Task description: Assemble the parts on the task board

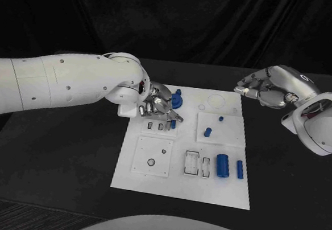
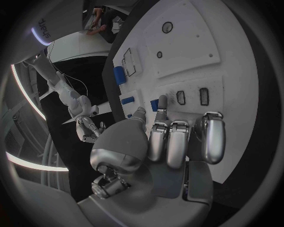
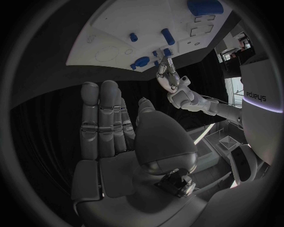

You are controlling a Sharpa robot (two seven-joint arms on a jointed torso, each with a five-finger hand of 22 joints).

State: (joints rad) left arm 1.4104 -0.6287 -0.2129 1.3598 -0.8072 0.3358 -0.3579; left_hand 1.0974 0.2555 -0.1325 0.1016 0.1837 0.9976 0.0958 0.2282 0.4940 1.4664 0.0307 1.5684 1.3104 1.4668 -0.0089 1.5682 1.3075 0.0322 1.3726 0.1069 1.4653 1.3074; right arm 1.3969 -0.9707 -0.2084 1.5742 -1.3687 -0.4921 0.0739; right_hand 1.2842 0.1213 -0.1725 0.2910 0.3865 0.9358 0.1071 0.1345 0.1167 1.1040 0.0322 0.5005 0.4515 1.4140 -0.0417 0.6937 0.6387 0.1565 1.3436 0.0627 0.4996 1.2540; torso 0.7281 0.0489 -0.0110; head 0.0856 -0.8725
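Black cloth hangs behind a black table (image 1: 54,152) on which the white task board (image 1: 181,189) lies between the two arms. At the board's far corner the left hand (image 1: 158,106) pinches a small blue peg (image 2: 161,104) between thumb and fingers, just to the right of two small slots (image 2: 192,97), probably so the peg can be lowered into one of them. A rounded blue part (image 1: 176,100) stands just beyond its fingertips. Near the board's far right corner, the right hand (image 1: 267,89) hangs with fingers curled in and nothing in them, seemingly waiting. Nearer the robot than the left hand, a thick blue cylinder (image 1: 222,164) and a slimmer blue pin (image 1: 240,169) lie loose on the board.
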